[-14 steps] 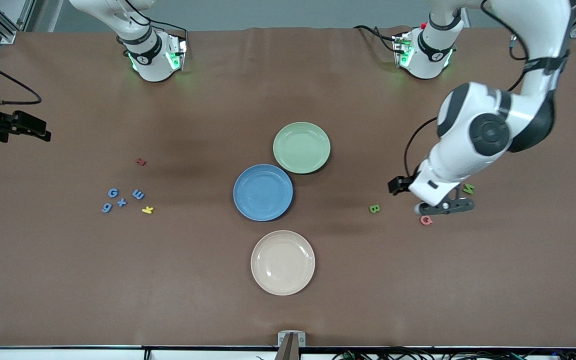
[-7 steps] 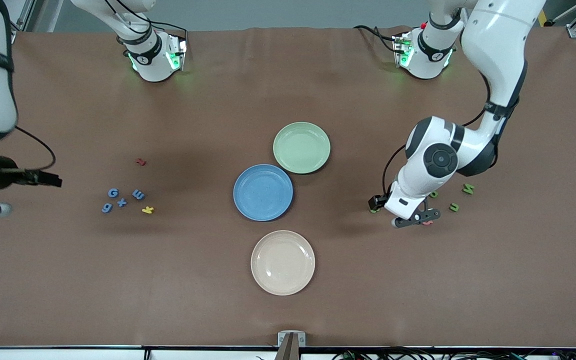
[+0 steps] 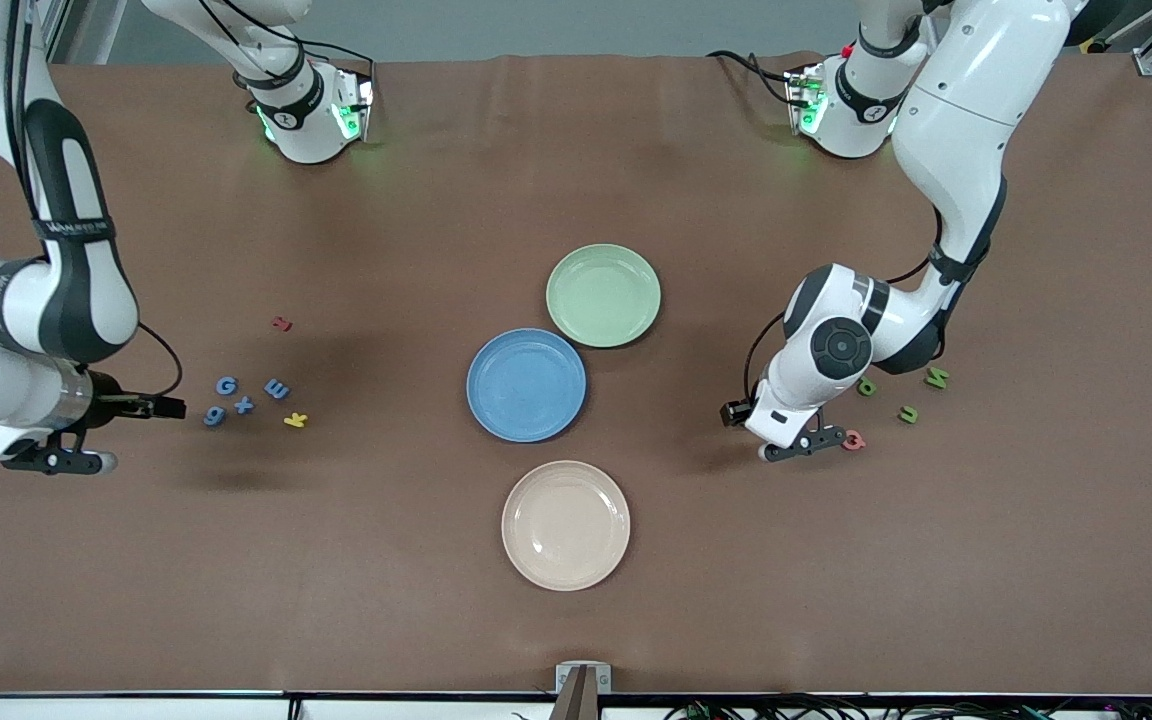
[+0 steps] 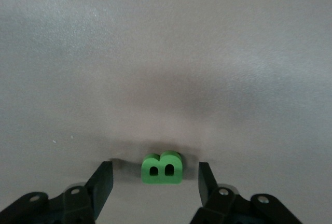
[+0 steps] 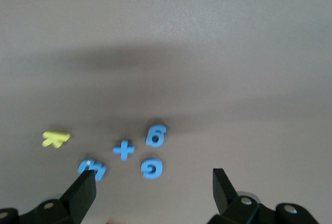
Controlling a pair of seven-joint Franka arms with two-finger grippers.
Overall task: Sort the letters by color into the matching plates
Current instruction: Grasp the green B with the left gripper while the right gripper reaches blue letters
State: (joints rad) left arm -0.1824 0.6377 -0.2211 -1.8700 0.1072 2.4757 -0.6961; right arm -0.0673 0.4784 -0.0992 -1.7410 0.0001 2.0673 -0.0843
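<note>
The pale green plate [image 3: 603,295] and the blue plate [image 3: 526,385] touch at mid-table. Four blue letters lie toward the right arm's end: G [image 3: 226,385], 9 [image 3: 213,415], plus [image 3: 243,405], E [image 3: 276,389]. My right gripper [image 3: 61,462] is open and empty beside them; its wrist view shows the G [image 5: 151,168] just off the open gripper [image 5: 153,176]. My left gripper [image 3: 804,446] is open, low over a green B [image 4: 162,168] that sits between its fingers [image 4: 106,182]. The arm hides the B in the front view. Three green letters [image 3: 907,413] lie beside it.
A beige plate [image 3: 565,524] sits nearer the front camera than the blue plate. A yellow K [image 3: 295,420] and a red piece [image 3: 282,323] lie by the blue letters. A red piece [image 3: 854,439] lies next to the left gripper.
The left gripper has moved from over the green letters toward the plates and now straddles the B. The right arm has swung in from the table's end toward the blue letters.
</note>
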